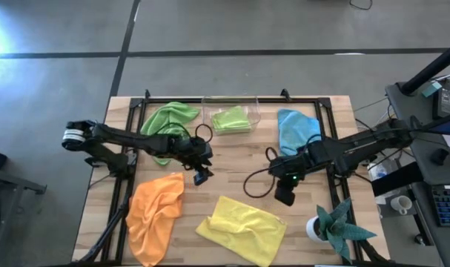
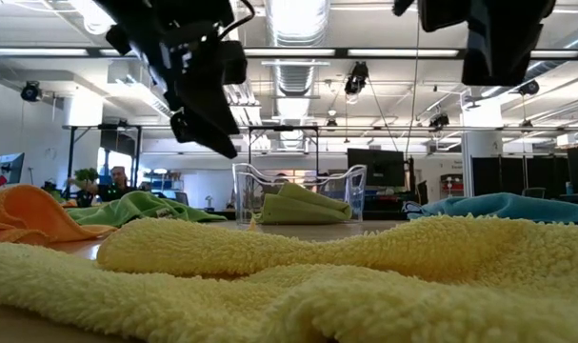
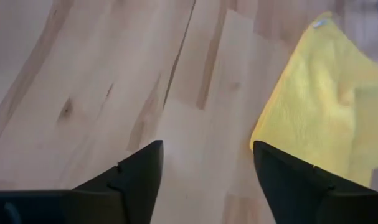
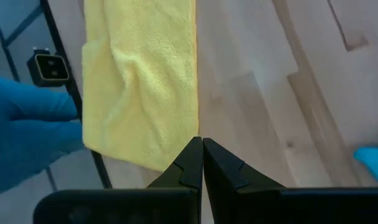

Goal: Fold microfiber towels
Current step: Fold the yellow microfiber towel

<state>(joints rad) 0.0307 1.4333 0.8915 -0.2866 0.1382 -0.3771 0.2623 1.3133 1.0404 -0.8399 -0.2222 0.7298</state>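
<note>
High view: pale wooden table

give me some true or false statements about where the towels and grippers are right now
1. A folded lime green towel lies inside the clear container. True.
2. The left gripper is shut on the orange towel. False: its fingers stand open over bare table, holding nothing.
3. The right gripper is shut and empty. True.
4. The yellow towel lies at the table's far edge. False: it lies at the near edge, between the orange towel and the plant.
5. The light blue towel lies on the right arm's side. True.
</note>
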